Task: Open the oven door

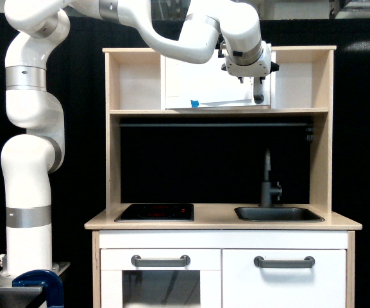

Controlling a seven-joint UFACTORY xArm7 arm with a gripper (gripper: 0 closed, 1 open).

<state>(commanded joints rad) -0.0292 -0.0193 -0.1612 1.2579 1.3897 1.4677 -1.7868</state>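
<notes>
One white arm; its gripper [258,86] sits at the vertical grey handle [259,96] of the oven door [207,83], a white panel in the upper shelf bay; the jaws are open; grasp cannot be told. One blue tape piece [195,103] visible. Two lower doors, each with horizontal handle, cut off below. One sink [278,214], one hob [155,212].

My gripper [258,86] hangs in the top shelf of the play kitchen [220,167], toward the exterior view's right, just in front of the oven door [204,83] at its handle [259,97] edge. Whether I touch the handle, I cannot tell. Below the shelf a rail [213,124] runs across. On the counter [223,224] the hob [154,212] lies left, the sink [278,213] right, the tap [268,183] behind it. Two lower doors sit beneath, side by side. My base column [27,192] stands left of the kitchen.
</notes>
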